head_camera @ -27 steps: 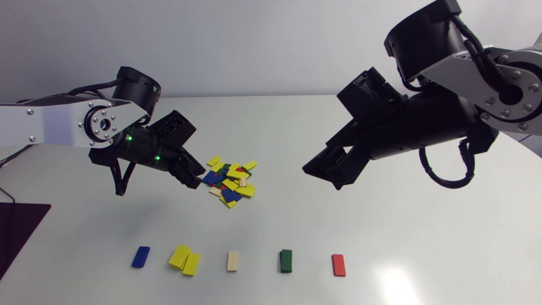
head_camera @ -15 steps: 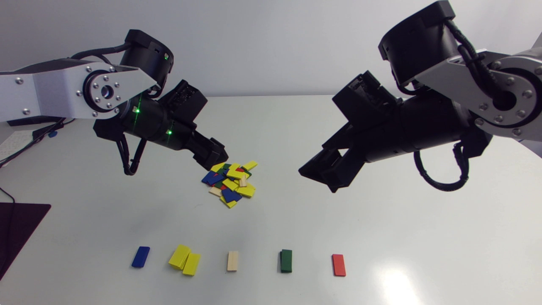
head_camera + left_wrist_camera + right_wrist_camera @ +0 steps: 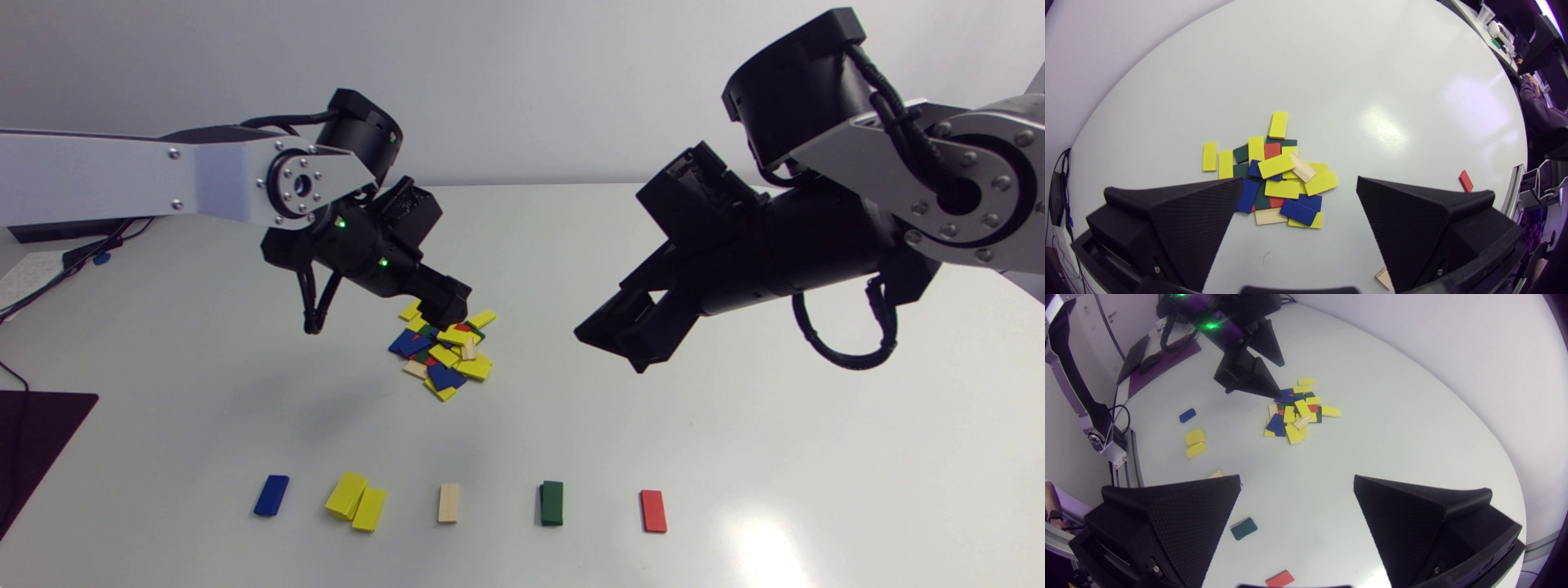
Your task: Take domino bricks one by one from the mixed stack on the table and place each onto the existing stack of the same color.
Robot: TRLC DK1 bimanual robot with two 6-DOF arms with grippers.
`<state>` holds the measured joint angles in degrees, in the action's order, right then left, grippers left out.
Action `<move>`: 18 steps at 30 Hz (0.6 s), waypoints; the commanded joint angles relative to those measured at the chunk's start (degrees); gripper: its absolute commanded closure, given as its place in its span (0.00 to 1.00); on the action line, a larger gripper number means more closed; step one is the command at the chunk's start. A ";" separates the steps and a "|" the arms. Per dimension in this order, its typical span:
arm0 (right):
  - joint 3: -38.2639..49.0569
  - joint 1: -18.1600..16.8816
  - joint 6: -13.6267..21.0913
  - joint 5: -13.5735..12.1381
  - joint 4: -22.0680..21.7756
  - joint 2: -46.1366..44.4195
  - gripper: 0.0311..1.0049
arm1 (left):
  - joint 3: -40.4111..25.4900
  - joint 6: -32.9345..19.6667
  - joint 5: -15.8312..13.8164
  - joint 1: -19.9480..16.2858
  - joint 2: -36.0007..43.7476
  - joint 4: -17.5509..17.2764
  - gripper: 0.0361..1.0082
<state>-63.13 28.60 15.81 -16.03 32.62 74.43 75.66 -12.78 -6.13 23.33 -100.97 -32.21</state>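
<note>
The mixed pile of domino bricks (image 3: 445, 351) lies mid-table: yellow, blue, green, red and plain wood. My left gripper (image 3: 449, 306) hovers open over the pile's far left edge; in the left wrist view the pile (image 3: 1278, 179) lies between and just ahead of its spread fingers (image 3: 1299, 181). My right gripper (image 3: 608, 335) hangs open and empty above the table, right of the pile. Near the front edge sit a blue brick (image 3: 271, 495), a yellow stack (image 3: 357, 498), a wooden brick (image 3: 448, 503), a green stack (image 3: 552, 502) and a red brick (image 3: 653, 511).
A dark mat (image 3: 33, 441) lies at the table's left edge. One yellow brick (image 3: 1209, 156) rests slightly apart from the pile. Bare tabletop separates the pile from the sorted row.
My left arm has swung right and towards the back, bringing its open gripper from the pile's left side to above its far edge. The right arm has barely shifted.
</note>
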 commanded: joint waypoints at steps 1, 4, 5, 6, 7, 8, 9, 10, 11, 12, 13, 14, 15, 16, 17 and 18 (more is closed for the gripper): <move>1.08 -0.04 -1.31 0.56 -0.45 0.80 0.04 | 3.36 3.02 0.86 0.66 -3.09 -0.40 0.02; 1.35 -0.04 -1.31 0.56 -0.54 1.06 0.04 | 5.38 5.13 1.82 1.36 -6.17 -0.40 0.03; 1.35 -0.12 -1.31 0.56 -0.63 1.15 0.04 | 6.17 6.01 2.35 1.45 -7.14 -0.49 0.03; 1.43 -0.21 -1.22 0.56 -0.63 1.15 0.04 | 7.14 6.80 2.97 1.45 -8.28 -0.93 0.03; 1.52 -0.21 -1.22 0.56 -0.89 1.24 0.04 | 8.01 7.68 3.23 1.36 -9.33 -1.37 0.03; 1.70 -0.30 -1.22 0.56 -1.16 1.24 0.04 | 8.89 8.38 3.85 1.28 -10.48 -1.81 0.03; 1.79 -0.39 -1.22 0.56 -1.33 1.24 0.04 | 9.86 9.52 4.20 1.19 -11.53 -2.42 0.04; 1.79 -0.39 -1.22 0.48 -1.33 1.33 0.04 | 10.83 10.40 4.64 1.10 -12.59 -3.39 0.04; 1.87 -0.56 -1.14 0.48 -1.42 1.42 0.04 | 11.97 11.28 5.60 1.19 -13.73 -4.53 0.04; 1.96 -0.56 -1.14 0.48 -1.51 1.42 0.04 | 12.67 12.16 6.48 1.28 -14.70 -5.32 0.04; 2.05 -0.56 -1.14 0.48 -1.60 1.50 0.04 | 13.55 12.69 7.10 1.36 -15.66 -6.20 0.04; 2.23 -0.65 -1.14 0.48 -1.77 1.59 0.04 | 14.08 13.57 7.36 1.45 -16.37 -6.64 0.04; 2.23 -0.74 -1.05 0.48 -1.95 1.68 0.04 | 14.87 14.27 7.36 1.45 -17.24 -7.34 0.04; 2.31 -0.83 -1.05 0.48 -1.95 1.77 0.04 | 15.66 15.06 7.36 1.36 -17.95 -7.96 0.03; 2.31 -0.83 -1.05 0.48 -2.04 1.94 0.04 | 16.45 15.41 7.36 1.36 -18.65 -8.84 0.03; 2.31 -0.83 -1.05 0.48 -2.04 2.03 0.04 | 17.15 15.85 7.36 1.28 -19.27 -9.28 0.03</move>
<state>-62.65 28.12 15.81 -16.03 31.11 75.40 90.15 0.10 0.71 24.40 -118.02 -40.36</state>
